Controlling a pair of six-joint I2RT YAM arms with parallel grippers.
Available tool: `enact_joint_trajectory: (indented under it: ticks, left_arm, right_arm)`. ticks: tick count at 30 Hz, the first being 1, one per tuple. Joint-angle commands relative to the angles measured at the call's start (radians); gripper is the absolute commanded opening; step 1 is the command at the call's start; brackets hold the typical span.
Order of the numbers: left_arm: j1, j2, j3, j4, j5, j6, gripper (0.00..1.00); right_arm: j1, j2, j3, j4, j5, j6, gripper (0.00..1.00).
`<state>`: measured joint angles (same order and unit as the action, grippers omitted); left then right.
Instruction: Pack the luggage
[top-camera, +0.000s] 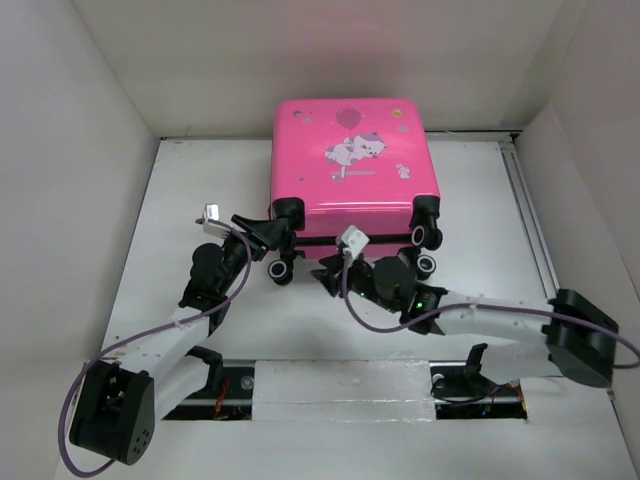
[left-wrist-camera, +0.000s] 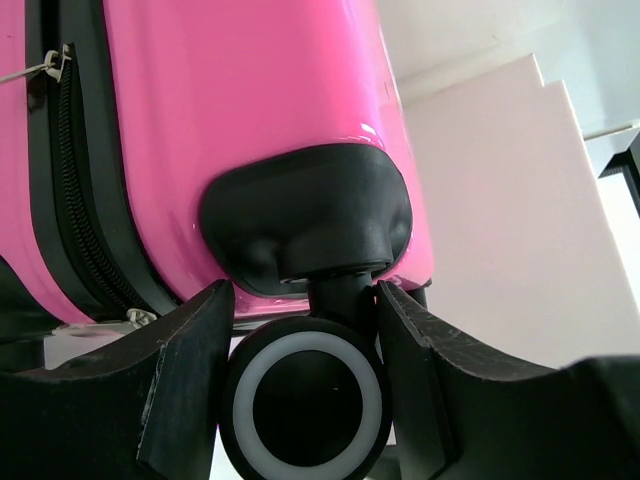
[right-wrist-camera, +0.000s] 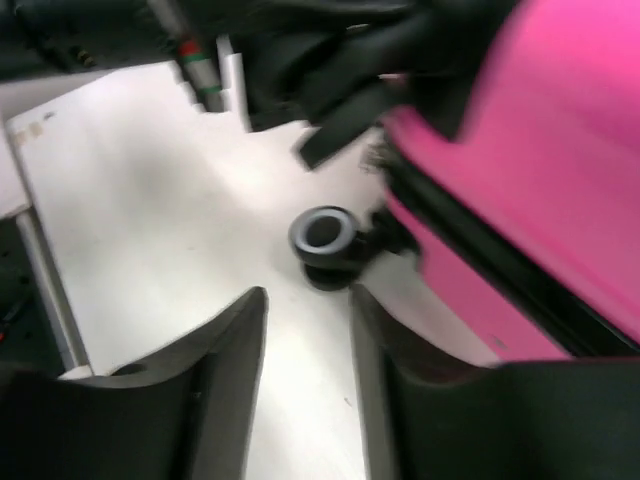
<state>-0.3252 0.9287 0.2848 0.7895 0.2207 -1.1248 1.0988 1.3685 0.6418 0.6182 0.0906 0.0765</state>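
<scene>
1 pink luggage (top-camera: 350, 150) lies flat and closed on the white tabletop (top-camera: 200, 200), at the far middle, its wheeled end facing the 2 arms. From above, 3 white-ringed wheels show plainly; a 4th seems to sit behind the left gripper (left-wrist-camera: 300, 300). That gripper is about half open, its 2 fingers (left-wrist-camera: 190, 360) pressed against either side of 1 wheel (left-wrist-camera: 306, 400) below its black corner mount. The right gripper (right-wrist-camera: 307, 300) hangs just off the near edge of the luggage, its 2 fingers parted and holding nothing, above bare tabletop in a blurred view.
</scene>
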Motion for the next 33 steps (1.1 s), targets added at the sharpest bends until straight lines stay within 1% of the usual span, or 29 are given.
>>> enact_joint_trajectory:
  ticks: [1,2,3,4,5,6,7,8,10,11,12,14,15,16,18,19,20,21,22,24,25,27,28,29,30,31,32,33]
  left_arm:
    - [-0.011,-0.008,0.106,0.205,0.066,-0.017,0.00]
    - [-0.011,-0.008,0.106,0.205,0.066,-0.007,0.00]
    - [-0.011,-0.008,0.106,0.205,0.066,-0.007,0.00]
    - [-0.011,-0.008,0.106,0.205,0.066,-0.007,0.00]
    - [-0.011,-0.008,0.106,0.205,0.066,0.002,0.00]
    - [-0.011,-0.008,0.106,0.205,0.066,0.002,0.00]
    - [-0.011,-0.008,0.106,0.195,0.066,0.013,0.00]
    - [-0.011,-0.008,0.106,0.185,0.066,0.026,0.00]
    - [-0.011,-0.018,0.106,0.165,0.066,0.036,0.00]
    - [-0.011,-0.028,0.106,0.154,0.066,0.060,0.00]
    - [-0.011,-0.028,0.106,0.137,0.066,0.071,0.00]
    - [-0.011,-0.037,0.106,0.126,0.066,0.089,0.00]
    - [-0.011,-0.037,0.106,0.116,0.078,0.109,0.00]
    - [-0.011,-0.037,0.106,0.116,0.078,0.109,0.00]
    - [-0.020,-0.037,0.106,0.116,0.101,0.120,0.00]
    - [-0.020,-0.037,0.106,0.116,0.101,0.144,0.00]
    - [-0.020,-0.028,0.106,0.116,0.101,0.155,0.00]
    - [-0.046,-0.028,0.106,0.116,0.101,0.167,0.00]
    - [-0.060,-0.028,0.117,0.116,0.101,0.181,0.00]
    - [-0.092,-0.018,0.128,0.116,0.101,0.224,0.00]
    - [-0.127,0.004,0.145,0.105,0.101,0.240,0.00]
    - [-0.169,0.021,0.174,0.105,0.101,0.272,0.00]
    - [-0.216,0.042,0.183,0.094,0.101,0.304,0.00]
    - [-0.238,0.054,0.192,0.083,0.092,0.313,0.00]
    - [-0.259,0.068,0.192,0.083,0.092,0.313,0.00]
    - [-0.280,0.084,0.201,0.092,0.082,0.313,0.00]
    - [-0.323,0.111,0.201,0.112,0.072,0.322,0.00]
    - [-0.343,0.127,0.202,0.113,0.072,0.323,0.00]
  right_arm:
    - [-0.035,-0.164,-0.019,-0.283,0.249,0.019,0.42]
    - [-0.056,-0.201,-0.004,-0.335,0.292,0.019,0.25]
    - [-0.085,-0.271,0.008,-0.381,0.320,0.028,0.17]
    - [-0.171,-0.298,0.022,-0.455,0.334,0.028,0.09]
    - [-0.225,-0.321,0.053,-0.477,0.334,0.017,0.03]
    - [-0.287,-0.338,0.068,-0.489,0.316,0.017,0.00]
    - [-0.353,-0.347,0.087,-0.498,0.284,-0.009,0.00]
    - [-0.478,-0.347,0.137,-0.523,0.229,-0.009,0.00]
    - [-0.581,-0.318,0.179,-0.523,0.207,-0.029,0.02]
    - [-0.679,-0.298,0.202,-0.523,0.169,-0.029,0.04]
    - [-0.723,-0.275,0.244,-0.523,0.169,-0.029,0.05]
    - [-0.808,-0.191,0.283,-0.523,0.138,-0.029,0.12]
    - [-0.885,-0.159,0.315,-0.523,0.079,-0.020,0.14]
    - [-0.914,-0.091,0.326,-0.523,0.048,-0.011,0.16]
    - [-0.970,-0.027,0.352,-0.511,-0.027,-0.001,0.18]
    - [-0.979,0.001,0.370,-0.511,-0.047,-0.001,0.20]
    - [-0.979,0.029,0.383,-0.511,-0.066,-0.001,0.24]
    - [-0.990,0.091,0.401,-0.511,-0.103,-0.010,0.25]
    - [-0.999,0.119,0.435,-0.521,-0.200,-0.011,0.25]
    - [-0.999,0.185,0.467,-0.522,-0.274,-0.021,0.25]
    - [-0.989,0.202,0.485,-0.522,-0.323,-0.030,0.25]
    - [-0.973,0.268,0.562,-0.522,-0.395,-0.043,0.25]
    - [-0.973,0.297,0.597,-0.534,-0.446,-0.053,0.25]
    - [-0.973,0.326,0.681,-0.567,-0.530,-0.053,0.24]
    - [-0.961,0.357,0.721,-0.580,-0.563,-0.066,0.24]
    - [-0.961,0.427,0.767,-0.597,-0.592,-0.076,0.24]
    - [-0.947,0.464,0.820,-0.657,-0.632,-0.086,0.23]
    - [-0.947,0.499,0.923,-0.687,-0.653,-0.095,0.23]
